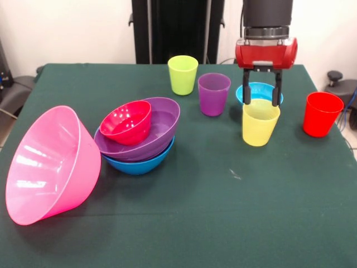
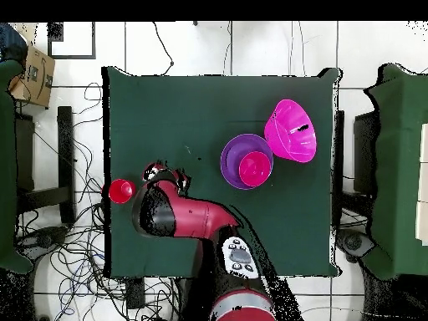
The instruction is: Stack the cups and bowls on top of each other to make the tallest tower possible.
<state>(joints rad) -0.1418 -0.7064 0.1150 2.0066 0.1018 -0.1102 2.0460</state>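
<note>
My gripper [image 1: 261, 101] hangs open over the yellow cup [image 1: 260, 125], fingertips at its rim on either side; the cup stands upright on the table. The light blue bowl [image 1: 259, 90] sits just behind it. The tower is the blue bowl [image 1: 136, 163] with the purple bowl [image 1: 164, 127] and the small red bowl [image 1: 127, 121] nested in it, tilted. The pink bowl [image 1: 50, 164] lies on its side beside the tower. The lime cup [image 1: 183, 74], purple cup [image 1: 214, 94] and red cup [image 1: 322, 113] stand apart. The orange bowl is out of view.
The green table [image 1: 223, 212] has its near right part bare. In the overhead view the arm [image 2: 188, 217] covers the cups near the base. The red cup [image 2: 121, 191] sits near the table's left edge there, the pink bowl [image 2: 291, 129] near the right edge.
</note>
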